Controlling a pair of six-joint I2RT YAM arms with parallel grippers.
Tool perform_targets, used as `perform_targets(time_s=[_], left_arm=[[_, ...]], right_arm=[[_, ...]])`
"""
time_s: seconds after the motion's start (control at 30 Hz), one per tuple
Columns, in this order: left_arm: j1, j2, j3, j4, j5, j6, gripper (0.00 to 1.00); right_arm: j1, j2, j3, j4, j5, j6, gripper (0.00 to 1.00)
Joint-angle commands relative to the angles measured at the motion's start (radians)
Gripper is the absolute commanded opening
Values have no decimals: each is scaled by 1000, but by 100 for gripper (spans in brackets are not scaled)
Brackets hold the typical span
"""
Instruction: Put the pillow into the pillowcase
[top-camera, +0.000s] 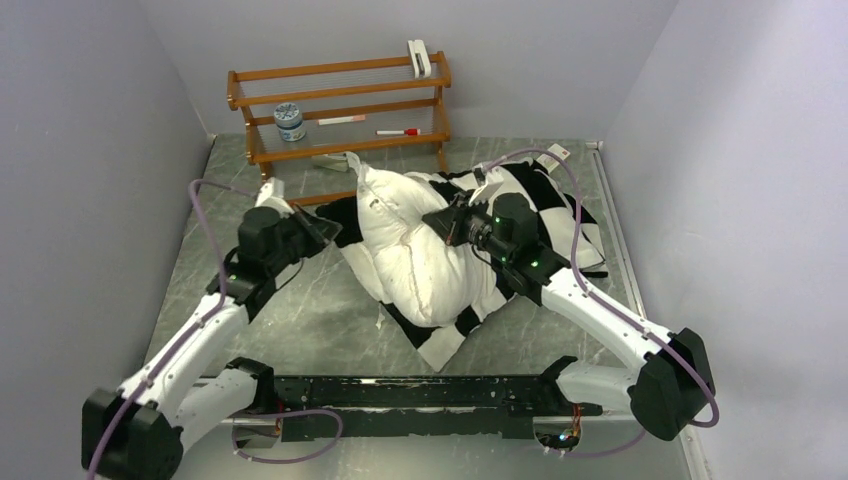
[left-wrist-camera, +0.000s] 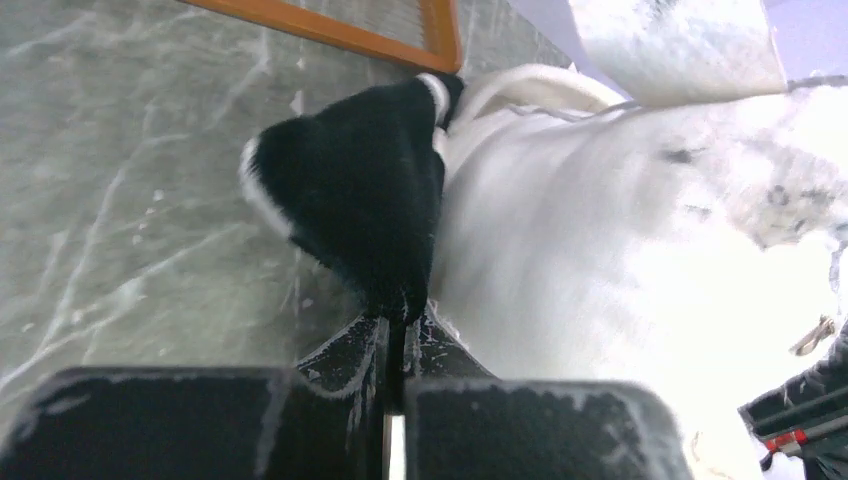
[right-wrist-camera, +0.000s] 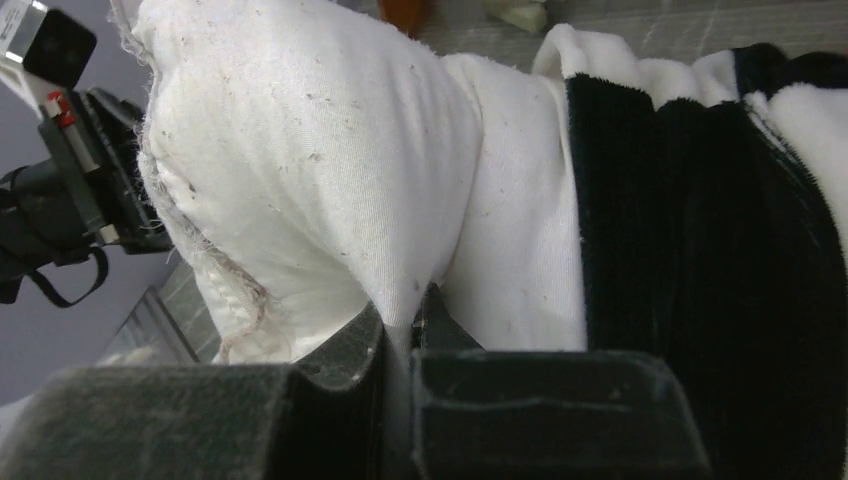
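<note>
Status: early to middle, by my reading. The pillow (top-camera: 410, 250) lies in the middle of the worktop (top-camera: 300, 330), heaped on top of the pillowcase (top-camera: 545, 195). Most of its white cover is bare. Checkered cloth shows under its near end and spreads out to its right. In the right wrist view a plush rim sits against the pillow's flank, so you may have a partial start on that side. I cannot tell whether any of the pillow is truly inside.

Left to do: draw the case over nearly the whole pillow.

Left fingers (left-wrist-camera: 365, 340): closed on a black plush corner of the pillowcase, held at the pillow's left side.

Right fingers (right-wrist-camera: 365, 335): closed, pinching a fold of the pillow's white cover high on its right side, just beside the black plush.

Orientation: the pillow's long axis runs from its near end by the checkered corner (top-camera: 445, 345) away from the arm bases, to a bunched far end that leans left toward the wooden rack (top-camera: 340, 100). The pillow is humped rather than flat, so expect the fabric to drag as you pull.
</note>
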Motion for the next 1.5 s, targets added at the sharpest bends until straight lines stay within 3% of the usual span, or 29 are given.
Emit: perform_targets(time_s=[0.0, 0.23, 0.4, 0.57, 0.8, 1.03, 1.13, 1.27, 1.37, 1.47], left_arm=[[170, -98, -9, -134, 183, 25, 5], [152, -145, 24, -229, 229, 93, 5], [147, -158, 173, -408, 110, 132, 5], [147, -122, 309, -413, 123, 99, 5], [150, -95, 38, -221, 241, 45, 5], [165, 169, -15, -120, 238, 125, 6], [171, 306, 19, -81, 259, 149, 16], [185, 378, 47, -133, 200, 193, 46], [183, 322, 17, -183, 176, 190, 58], [168, 206, -42, -247, 186, 155, 62]], right_arm=[[-56, 42, -10, -68, 179, -27, 0], [-95, 50, -16, -85, 204, 1, 0], [-96, 49, -27, -85, 246, -37, 0], [-97, 75, -50, -75, 252, -39, 0], [-98, 79, -26, 11, 75, 77, 0], [-82, 95, -63, 130, 47, 213, 0], [-66, 116, -89, 170, 62, 257, 0], [-60, 138, -80, 201, 105, 284, 0], [-61, 160, -32, 178, 117, 266, 0], [-61, 174, -9, 181, 118, 269, 0]])
